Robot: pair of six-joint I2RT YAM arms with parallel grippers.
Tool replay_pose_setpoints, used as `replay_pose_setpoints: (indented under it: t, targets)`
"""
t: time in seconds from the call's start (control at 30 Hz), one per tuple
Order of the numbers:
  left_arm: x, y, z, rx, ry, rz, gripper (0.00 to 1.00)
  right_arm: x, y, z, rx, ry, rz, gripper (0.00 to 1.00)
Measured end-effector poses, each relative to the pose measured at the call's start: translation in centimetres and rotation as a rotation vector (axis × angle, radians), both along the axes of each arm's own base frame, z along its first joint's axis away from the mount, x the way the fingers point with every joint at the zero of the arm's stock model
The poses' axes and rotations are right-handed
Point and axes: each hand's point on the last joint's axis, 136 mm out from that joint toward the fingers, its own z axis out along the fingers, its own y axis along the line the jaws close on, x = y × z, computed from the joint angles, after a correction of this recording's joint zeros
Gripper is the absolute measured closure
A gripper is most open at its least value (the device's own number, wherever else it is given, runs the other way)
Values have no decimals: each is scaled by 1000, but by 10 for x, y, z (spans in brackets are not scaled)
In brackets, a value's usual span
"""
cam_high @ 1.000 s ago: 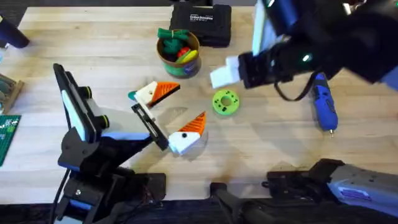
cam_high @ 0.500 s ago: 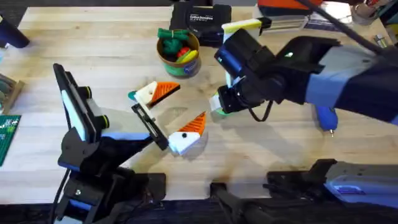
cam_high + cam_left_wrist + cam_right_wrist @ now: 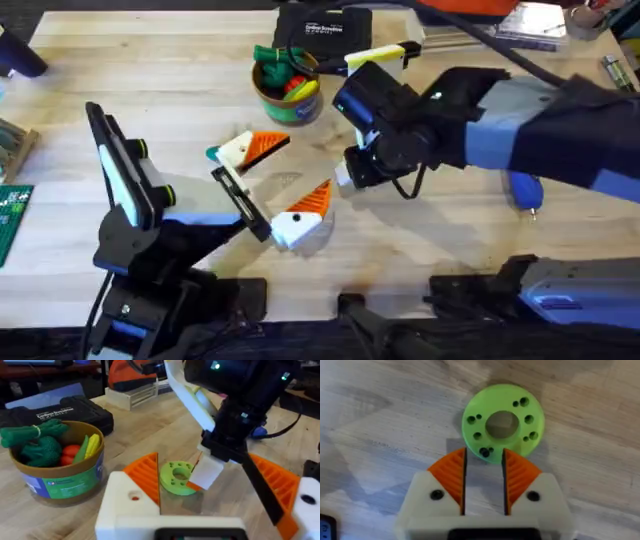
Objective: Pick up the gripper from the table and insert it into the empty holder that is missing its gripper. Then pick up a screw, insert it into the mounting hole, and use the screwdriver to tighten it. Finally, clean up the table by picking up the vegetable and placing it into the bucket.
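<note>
The right arm is reaching across the middle of the table [image 3: 150,60] and is covering the bright green disc [image 3: 503,422] in the overhead view; the right tool [image 3: 484,467] is hanging just over that disc, its two orange ribbed pads [image 3: 452,475] standing slightly apart with a narrow gap between them, gripping nothing. From the left wrist view the disc [image 3: 176,477] is lying flat on the wood beneath the right arm's white finger.

One finger of the left tool, a white block with an orange ribbed wedge, is hanging over the table below the bucket [image 3: 287,85]. A small teal-green vegetable [image 3: 212,154] is peeking out at its left end, mostly hidden by the white block. The bucket is standing upright near the far edge with toy greens, a red piece and a yellow piece inside, beside a black case [image 3: 322,35].

The left arm's holder [image 3: 240,200], a thin black bar, is pointing toward the table's middle; one mounted white-and-orange finger [image 3: 300,215] is sitting on its right side, and the left tool [image 3: 268,215] is showing both its fingers, wide open.

The blue screwdriver [image 3: 524,190] is lying at the right, mostly covered by the right arm, only its lower end and metal tip showing. Bare wood is lying open between the left tool's two fingers, and along the table's left half.
</note>
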Motion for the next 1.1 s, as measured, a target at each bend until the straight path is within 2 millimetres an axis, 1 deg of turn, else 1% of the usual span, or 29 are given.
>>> replay_pose_setpoints:
  t: [0.1,0.17,0.27,0.4,0.57,0.63,0.7,0.77,0.8,1.1]
  targets:
    - [0,0,0,0,0,0,15,0,0,-7,-14,14,-1,646]
    - [0,0,0,0,0,0,15,0,-1,-9,-21,17,-5,696]
    - [0,0,0,0,0,0,15,1,-1,-9,-22,16,-12,719]
    - [0,0,0,0,0,0,15,1,-2,-9,-25,13,-18,806]
    - [0,0,0,0,0,0,16,2,-2,-9,-25,11,-21,831]
    - [0,0,0,0,0,0,15,2,-1,-9,-21,8,-22,883]
    - [0,0,0,0,0,0,15,3,-1,-9,-20,7,-21,905]
    - [0,0,0,0,0,0,14,3,-1,-9,-20,6,-21,977]
    - [0,0,0,0,0,0,15,3,-1,-9,-19,6,-24,989]
    - [0,0,0,0,0,0,15,2,-2,-9,-27,10,-13,993]
